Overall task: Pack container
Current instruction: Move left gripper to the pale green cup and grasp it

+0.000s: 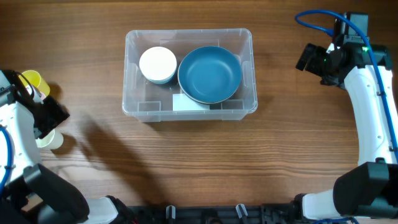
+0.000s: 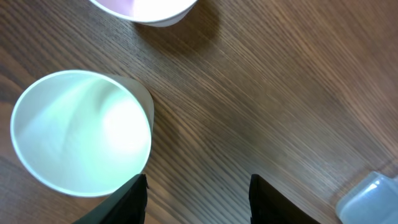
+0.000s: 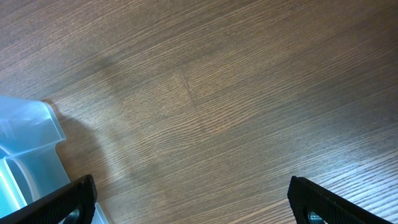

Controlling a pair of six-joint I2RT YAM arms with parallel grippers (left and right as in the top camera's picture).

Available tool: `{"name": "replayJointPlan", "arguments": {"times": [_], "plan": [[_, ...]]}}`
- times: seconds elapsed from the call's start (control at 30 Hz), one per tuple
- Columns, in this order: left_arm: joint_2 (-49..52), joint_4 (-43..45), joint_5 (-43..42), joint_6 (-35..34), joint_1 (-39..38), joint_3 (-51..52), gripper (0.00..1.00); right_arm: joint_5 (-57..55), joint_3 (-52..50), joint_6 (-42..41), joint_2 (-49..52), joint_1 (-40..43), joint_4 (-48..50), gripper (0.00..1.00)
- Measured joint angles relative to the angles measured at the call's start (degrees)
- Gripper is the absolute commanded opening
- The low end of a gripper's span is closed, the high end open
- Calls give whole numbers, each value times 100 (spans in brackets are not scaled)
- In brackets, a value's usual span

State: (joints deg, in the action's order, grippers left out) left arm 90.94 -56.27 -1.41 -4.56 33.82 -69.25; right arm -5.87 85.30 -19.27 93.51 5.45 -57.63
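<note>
Midway across the table [image 1: 280,162], the container [image 1: 129,74] holds one white bowl [image 1: 157,63] and one blue bowl [image 1: 209,74], so packing looks part done. At my left stand one yellow cup [image 1: 30,79] and one white cup [image 2: 81,134]; my left gripper [image 2: 198,190], parted and empty, hangs beside the white cup and must next straddle its rim. My right gripper [image 3: 193,202] gapes empty near the container's corner.

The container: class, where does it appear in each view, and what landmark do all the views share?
Overhead: container, upper centre.
Left wrist: only one corner, at bottom right.
Right wrist: only one corner, at lower left.
Shared landmark: the wooden table.
</note>
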Motion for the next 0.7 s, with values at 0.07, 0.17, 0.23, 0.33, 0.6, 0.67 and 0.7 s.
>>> {"name": "replayJointPlan", "arguments": {"times": [0.07, 0.17, 0.23, 0.33, 0.6, 0.67, 0.7], "plan": [[98, 48, 85, 4, 0, 0, 54, 0, 0, 2, 0, 0, 0, 100], [164, 146, 173, 4, 7, 0, 55, 0, 0, 2, 0, 0, 0, 100], [170, 190, 227, 2, 11, 0, 55, 0, 0, 0, 0, 0, 0, 100], [175, 232, 345, 4, 11, 0, 56, 0, 0, 0, 0, 0, 0, 100], [181, 651, 457, 46, 44, 380, 63, 0, 0, 0, 0, 0, 0, 100], [181, 748, 470, 46, 96, 516, 59, 0, 0, 2, 0, 0, 0, 100], [181, 754, 479, 46, 107, 535, 56, 0, 0, 2, 0, 0, 0, 100]]}}
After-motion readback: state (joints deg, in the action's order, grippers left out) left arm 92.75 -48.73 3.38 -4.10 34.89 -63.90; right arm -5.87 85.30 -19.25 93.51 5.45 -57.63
